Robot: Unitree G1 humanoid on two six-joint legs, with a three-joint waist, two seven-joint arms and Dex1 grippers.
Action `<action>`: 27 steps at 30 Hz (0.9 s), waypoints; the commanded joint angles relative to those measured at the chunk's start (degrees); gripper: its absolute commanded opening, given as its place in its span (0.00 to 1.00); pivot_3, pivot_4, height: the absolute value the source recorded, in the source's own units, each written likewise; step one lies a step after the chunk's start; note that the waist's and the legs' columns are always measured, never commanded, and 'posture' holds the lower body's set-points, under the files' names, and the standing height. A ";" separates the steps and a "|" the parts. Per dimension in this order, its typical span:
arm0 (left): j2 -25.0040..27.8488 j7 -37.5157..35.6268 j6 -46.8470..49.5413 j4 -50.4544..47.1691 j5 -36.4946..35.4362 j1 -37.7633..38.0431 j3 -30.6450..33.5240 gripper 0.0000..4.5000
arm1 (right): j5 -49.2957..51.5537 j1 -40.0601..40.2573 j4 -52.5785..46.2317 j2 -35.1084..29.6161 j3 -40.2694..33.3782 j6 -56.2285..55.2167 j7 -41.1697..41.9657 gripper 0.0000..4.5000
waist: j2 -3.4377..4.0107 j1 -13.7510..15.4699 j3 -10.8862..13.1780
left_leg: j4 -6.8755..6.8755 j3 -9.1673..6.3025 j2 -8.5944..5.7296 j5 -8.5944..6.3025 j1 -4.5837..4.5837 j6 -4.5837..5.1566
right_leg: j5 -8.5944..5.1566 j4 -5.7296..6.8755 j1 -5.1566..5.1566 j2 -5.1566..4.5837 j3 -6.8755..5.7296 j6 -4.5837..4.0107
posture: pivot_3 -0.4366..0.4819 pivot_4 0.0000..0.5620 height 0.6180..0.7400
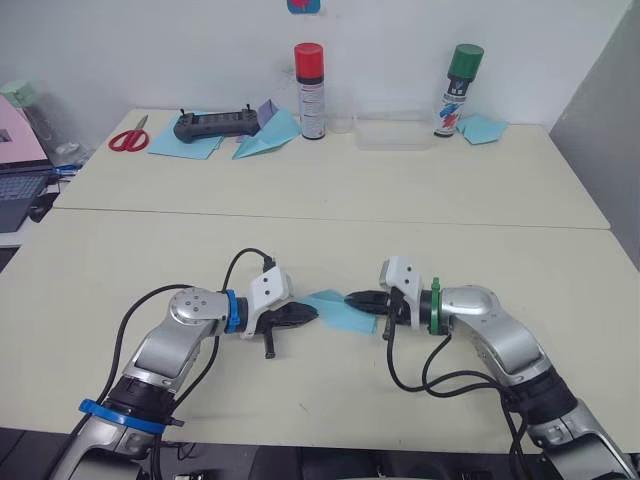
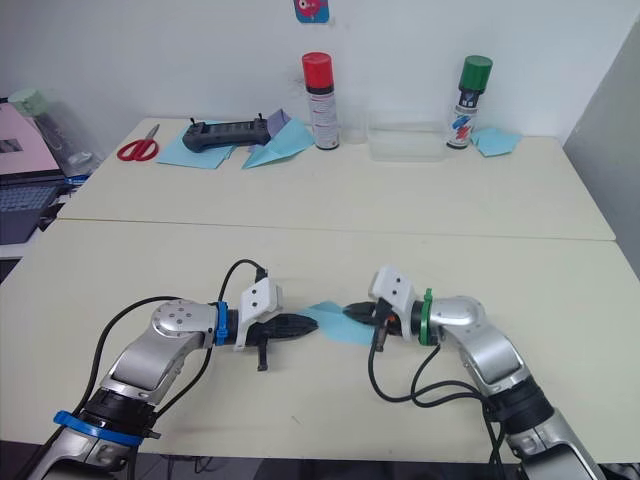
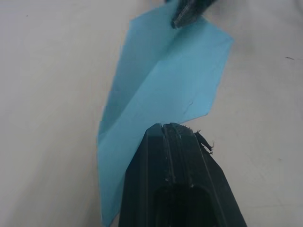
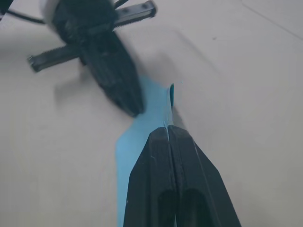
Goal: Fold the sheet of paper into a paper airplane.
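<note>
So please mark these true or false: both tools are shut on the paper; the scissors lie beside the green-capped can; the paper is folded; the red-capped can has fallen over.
1. Both tools, left tool and right tool, are shut on the paper: true.
2. The scissors lie beside the green-capped can: false, they are at the far left, the can far right.
3. The paper is folded: true.
4. The red-capped can has fallen over: false, it stands upright.

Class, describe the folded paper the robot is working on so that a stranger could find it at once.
On the near table, look between the two grippers, which meet tip to tip. The sheet of paper lies there, a small light-blue pointed wedge with a centre crease, pinched at both ends. The other blue papers lie on the far table.
</note>
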 commanded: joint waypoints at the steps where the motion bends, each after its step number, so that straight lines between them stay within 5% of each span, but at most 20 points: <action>1: 1.23 -0.28 0.30 1.75 1.23 0.69 -0.23 0.00 | -2.86 0.86 -2.51 -1.08 2.30 -2.61 0.82 0.01 | 0.00 0.00 0.00 | 0.00 0.00 0.00 0.00 0.00 0.00 | 0.00 0.00 0.00 0.00 0.00 0.00 | 0.48 0.27 1.00; 9: 1.71 -0.99 2.05 2.20 -0.43 -0.15 1.08 0.00 | -10.85 1.60 0.62 -1.31 5.55 -7.71 -1.72 0.01 | 0.00 0.01 0.00 | 0.02 0.00 0.00 0.00 0.02 0.00 | 0.00 0.01 0.01 0.00 0.00 0.00 | 0.48 0.27 1.00; 20: 1.76 -4.75 20.12 -1.27 -13.86 -9.29 6.58 0.00 | -13.00 1.96 2.00 -2.11 5.78 -11.06 -0.38 0.01 | -0.07 0.10 0.04 | 0.04 -0.01 -0.01 0.00 -0.03 0.00 | 0.00 0.00 0.00 0.00 -0.03 0.00 | 0.48 0.27 1.00; 27: -2.51 0.21 11.54 2.12 -5.76 -9.41 0.99 0.00 | -13.06 1.72 1.98 -2.40 5.51 -11.90 0.24 0.01 | -0.07 0.26 0.04 | 0.06 -0.02 -0.02 0.00 -0.02 -0.01 | 0.00 0.00 0.03 -0.01 -0.03 0.00 | 0.48 0.27 1.00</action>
